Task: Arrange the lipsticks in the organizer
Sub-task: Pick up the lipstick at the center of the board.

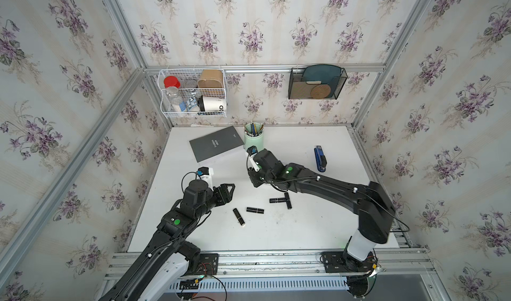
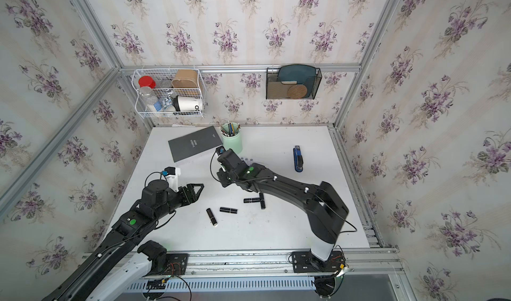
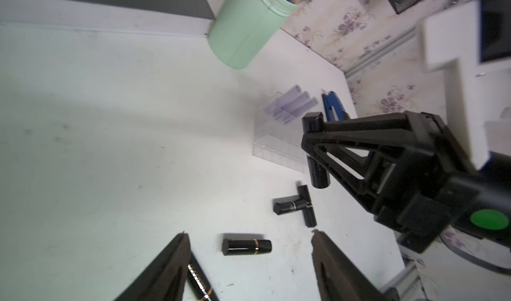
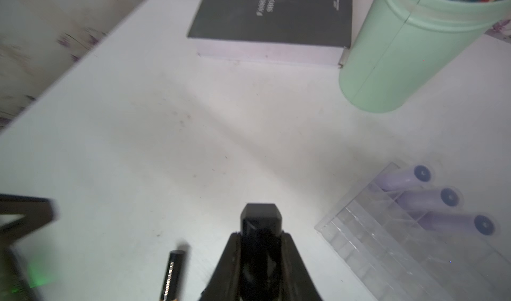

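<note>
Right pincer (image 4: 261,247) clamped on a black lipstick (image 4: 260,216), just beside the clear organizer (image 4: 359,247). Three lilac lipsticks (image 4: 431,200) sit in cells along one edge of the organizer. Left pincer (image 3: 249,233) fingers apart, above the four black lipsticks (image 1: 255,210) lying loose on the table (image 1: 304,230).

The left arm (image 1: 177,222) extends forward with jaws spread wide, while the right arm (image 1: 331,186) reaches ahead, jaws clamped.
</note>
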